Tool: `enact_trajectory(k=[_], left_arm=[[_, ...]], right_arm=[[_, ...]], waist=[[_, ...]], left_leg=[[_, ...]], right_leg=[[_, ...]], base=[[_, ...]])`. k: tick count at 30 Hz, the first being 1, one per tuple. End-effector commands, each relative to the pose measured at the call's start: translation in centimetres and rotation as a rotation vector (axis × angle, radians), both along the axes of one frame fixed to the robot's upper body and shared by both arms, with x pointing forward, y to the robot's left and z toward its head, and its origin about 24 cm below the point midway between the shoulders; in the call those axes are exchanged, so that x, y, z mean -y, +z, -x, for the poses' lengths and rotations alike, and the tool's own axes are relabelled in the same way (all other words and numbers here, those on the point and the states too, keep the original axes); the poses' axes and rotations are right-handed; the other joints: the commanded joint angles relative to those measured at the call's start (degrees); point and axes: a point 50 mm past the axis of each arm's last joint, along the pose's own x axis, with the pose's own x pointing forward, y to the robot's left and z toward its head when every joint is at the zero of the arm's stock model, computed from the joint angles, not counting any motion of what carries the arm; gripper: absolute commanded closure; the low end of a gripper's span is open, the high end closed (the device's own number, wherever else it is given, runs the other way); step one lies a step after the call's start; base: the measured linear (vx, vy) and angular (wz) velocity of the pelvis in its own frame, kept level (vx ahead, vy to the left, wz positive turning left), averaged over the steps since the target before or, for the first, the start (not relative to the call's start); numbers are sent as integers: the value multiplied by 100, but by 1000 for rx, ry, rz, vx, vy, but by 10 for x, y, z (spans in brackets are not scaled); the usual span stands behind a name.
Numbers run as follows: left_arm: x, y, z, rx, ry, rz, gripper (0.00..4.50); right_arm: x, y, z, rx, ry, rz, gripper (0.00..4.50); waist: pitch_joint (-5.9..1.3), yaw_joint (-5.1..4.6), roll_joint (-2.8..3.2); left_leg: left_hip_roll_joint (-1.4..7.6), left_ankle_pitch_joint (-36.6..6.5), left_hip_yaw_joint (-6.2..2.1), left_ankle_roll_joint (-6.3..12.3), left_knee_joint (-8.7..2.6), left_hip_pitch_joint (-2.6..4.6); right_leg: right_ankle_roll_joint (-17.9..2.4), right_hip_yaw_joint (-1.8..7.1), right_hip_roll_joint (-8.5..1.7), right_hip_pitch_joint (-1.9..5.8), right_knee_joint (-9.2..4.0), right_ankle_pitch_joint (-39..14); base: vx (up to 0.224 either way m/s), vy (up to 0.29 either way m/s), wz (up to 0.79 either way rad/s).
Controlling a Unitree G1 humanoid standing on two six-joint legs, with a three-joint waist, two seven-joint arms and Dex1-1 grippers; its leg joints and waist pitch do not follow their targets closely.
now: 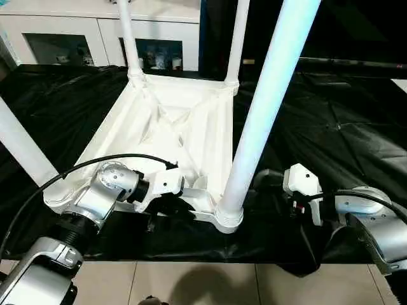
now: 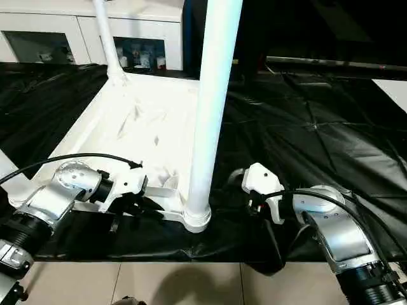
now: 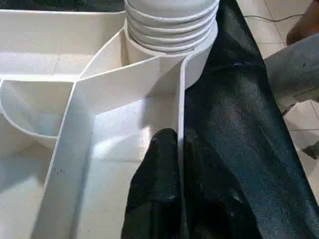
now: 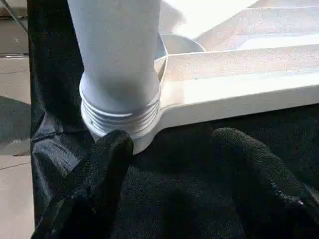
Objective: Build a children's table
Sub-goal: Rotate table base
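**Left gripper on the rim, right gripper wide by the near leg**

The table [image 1: 184, 121] lies upside down on the black-draped worktop [image 1: 331, 127], ribbed underside up, in the left and centre of the left eye frame. Four white legs rise from its corner sockets: two thin ones at the far corners in the upper centre, one running off the left edge, and the big near leg [image 1: 261, 114] crossing from the top right down to the lower centre, where its threaded end sits in the socket [image 1: 227, 219].

My left gripper [image 1: 166, 204] comes in from the lower left and is clenched on the table's near rim, just left of that socket. In the left wrist view my black fingers [image 3: 159, 189] pinch the thin white wall [image 3: 180, 149] between them, one inside the top, one outside against the black cloth, with the threaded collar [image 3: 172, 30] of the near leg standing just beyond at the top.

My right gripper [image 2: 257, 204] sits at the lower right, low over the cloth, just right of the near leg's base. Its fingers [image 4: 99, 174] are spread apart and grasp nothing; in the right wrist view the gap between them is over black cloth, with only the left finger's tip by the socket, near it but not touching.

White cabinets [image 1: 95, 32] stand behind the worktop at the upper left.
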Motion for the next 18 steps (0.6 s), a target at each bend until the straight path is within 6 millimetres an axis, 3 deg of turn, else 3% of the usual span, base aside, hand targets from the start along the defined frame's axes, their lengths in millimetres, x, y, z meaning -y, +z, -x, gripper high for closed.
enact_trajectory(k=[1, 5, 8, 12, 16, 18], left_arm=[[2, -2, -1, -18, 26, 21, 447], [8, -3, -9, -15, 167, 70, 447], [14, -6, -13, -5, 271, 100, 447], [21, -11, -7, 0, 268, 89, 447], [27, -16, -7, 16, 306, 87, 447], [31, -17, -9, 23, 341, 98, 450]], right_arm=[[-3, 2, -3, 12, -6, 0, 145], [0, -7, -13, 45, -157, -35, 145], [0, -14, -23, 77, -284, -58, 145], [-10, -22, -22, 69, -294, -76, 145], [-15, -26, -19, 39, -294, -135, 145], [-17, -26, -20, 21, -300, -201, 118]], waist=[[-375, 25, 26], [-374, 6, -1], [-365, -33, 29], [-367, -97, 25], [-374, -132, 47], [-372, -146, 51]], left_leg=[[147, -1681, -91, 20, -375, 148], [122, -1624, -89, 20, -367, 133], [102, -1697, -94, -55, -361, 122], [76, -1686, -113, -16, -374, 95], [83, -1660, -99, 71, -366, 104], [78, -1786, -99, 92, -364, 115]], right_leg=[[-1293, 201, -324, 231, -463, -1017], [-1263, 193, -326, 238, -473, -1137], [-1134, 189, -334, 227, -510, -1575], [-901, 179, -312, 247, -556, -1844], [-958, 183, -290, 231, -553, -1656], [-945, 176, -300, 215, -579, -1904]], base=[[0, 0, 0], [0, 0, 0], [0, 0, 0], [0, 0, 0], [0, 0, 0], [0, 0, 0]])
